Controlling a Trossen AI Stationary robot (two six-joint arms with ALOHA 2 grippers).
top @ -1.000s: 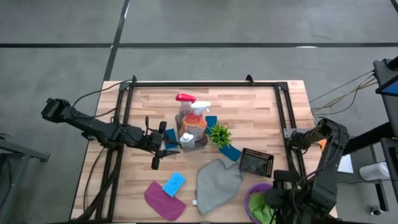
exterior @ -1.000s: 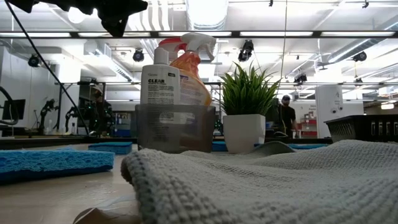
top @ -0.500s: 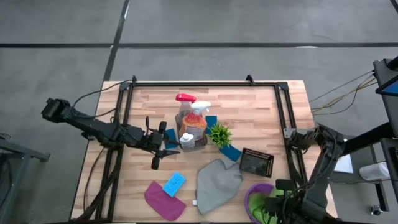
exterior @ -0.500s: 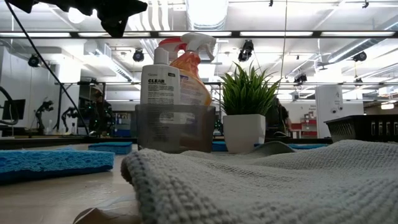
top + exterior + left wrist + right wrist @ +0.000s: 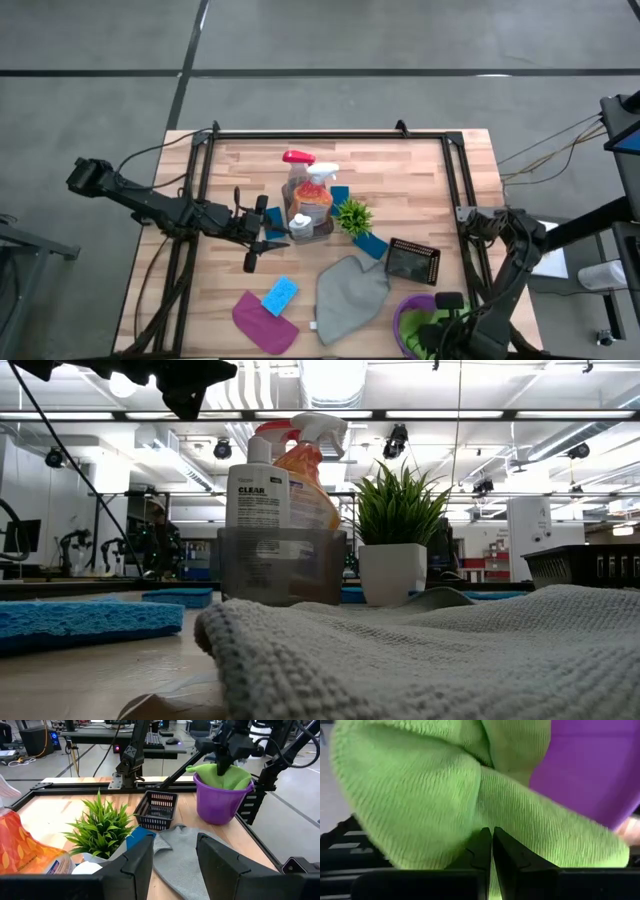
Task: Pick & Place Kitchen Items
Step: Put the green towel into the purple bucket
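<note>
Grey knitted cloth [image 5: 350, 295] is the largest item I see, spread flat on the wooden table [image 5: 400, 170] between the blue rectangular sponge [image 5: 280, 294] on the magenta cloth [image 5: 262, 322] and the round purple bucket [image 5: 404, 318]. Inside that bucket sits the fuzzy green cloth [image 5: 226, 774], and my right gripper [image 5: 492, 854] is down in it, fingers pressed together with green fabric right against the tips; I can't tell whether any is pinched. The clear plastic caddy [image 5: 308, 224] mid-table holds the clear spray bottle with red trigger [image 5: 297, 160] and the orange spray bottle with white trigger [image 5: 318, 185]. My left gripper [image 5: 258, 229] hovers just beside the caddy, fingers [image 5: 134, 866] spread apart, holding nothing. The small black mesh basket [image 5: 412, 261] stands beside the bucket.
</note>
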